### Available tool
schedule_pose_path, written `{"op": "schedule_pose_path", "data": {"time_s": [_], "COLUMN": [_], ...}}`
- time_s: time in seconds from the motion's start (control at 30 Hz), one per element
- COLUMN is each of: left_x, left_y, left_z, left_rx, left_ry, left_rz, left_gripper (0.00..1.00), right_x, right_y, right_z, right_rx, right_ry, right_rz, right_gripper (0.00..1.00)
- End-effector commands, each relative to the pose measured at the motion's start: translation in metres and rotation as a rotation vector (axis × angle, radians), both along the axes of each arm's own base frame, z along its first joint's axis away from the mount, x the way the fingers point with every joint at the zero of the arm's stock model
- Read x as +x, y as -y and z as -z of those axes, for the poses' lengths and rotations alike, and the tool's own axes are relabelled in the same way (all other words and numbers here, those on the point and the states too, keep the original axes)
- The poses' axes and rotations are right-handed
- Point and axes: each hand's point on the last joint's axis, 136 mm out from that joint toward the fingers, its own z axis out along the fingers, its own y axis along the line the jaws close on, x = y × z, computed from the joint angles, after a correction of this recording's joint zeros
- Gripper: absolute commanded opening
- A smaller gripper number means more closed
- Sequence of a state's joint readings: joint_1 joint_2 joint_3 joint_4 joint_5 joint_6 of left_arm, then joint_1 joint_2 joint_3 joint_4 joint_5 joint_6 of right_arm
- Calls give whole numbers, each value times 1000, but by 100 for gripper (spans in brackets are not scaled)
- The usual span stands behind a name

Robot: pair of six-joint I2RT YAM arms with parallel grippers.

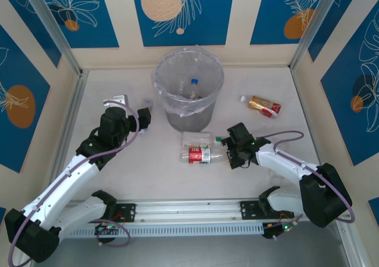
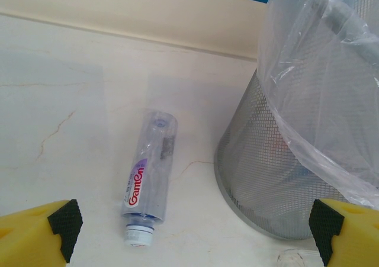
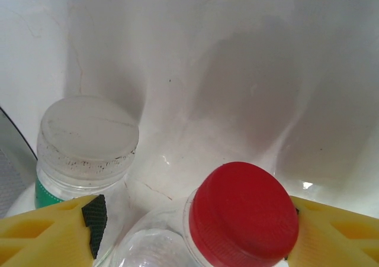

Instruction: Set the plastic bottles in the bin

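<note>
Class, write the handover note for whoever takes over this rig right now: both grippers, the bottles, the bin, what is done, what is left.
Left gripper: open, high over the table, with the Ganten bottle lying ahead of it beside the bin.
Right gripper: open, fingers either side of the red cap of the red-labelled bottle, not closed on it. A second clear bottle lies alongside.
A red-and-brown bottle lies right of the bin.
Done: a blue-capped bottle is in the bin.
Left: the four bottles on the table.
</note>
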State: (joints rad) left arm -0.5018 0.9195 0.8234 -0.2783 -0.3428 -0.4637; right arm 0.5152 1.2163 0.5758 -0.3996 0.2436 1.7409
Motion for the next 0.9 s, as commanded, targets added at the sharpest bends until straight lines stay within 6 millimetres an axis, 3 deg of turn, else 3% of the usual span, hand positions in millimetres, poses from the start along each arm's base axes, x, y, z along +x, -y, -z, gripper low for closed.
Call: {"op": "schedule_pose_path", "data": {"time_s": [0.0, 0.3, 0.53, 0.87], "left_x": [1, -1, -1, -2], "left_y": [-6, -9, -12, -13], "left_z": [-2, 2, 3, 4], "left_rx": [2, 8, 11, 15], "left_ry": [3, -11, -11, -18], "left_rz": [-30, -44, -53, -56], "left_gripper": [100, 100, 100, 100], "right_x": [2, -5, -3, -8], "right_y": [0, 10, 10, 18], "right_z": [2, 13, 26, 29], "right_rx": [1, -47, -60, -89], "right_ry": [-7, -37, -59, -67], "right_rz": [49, 60, 67, 81], "right_gripper": [76, 60, 58, 43]}}
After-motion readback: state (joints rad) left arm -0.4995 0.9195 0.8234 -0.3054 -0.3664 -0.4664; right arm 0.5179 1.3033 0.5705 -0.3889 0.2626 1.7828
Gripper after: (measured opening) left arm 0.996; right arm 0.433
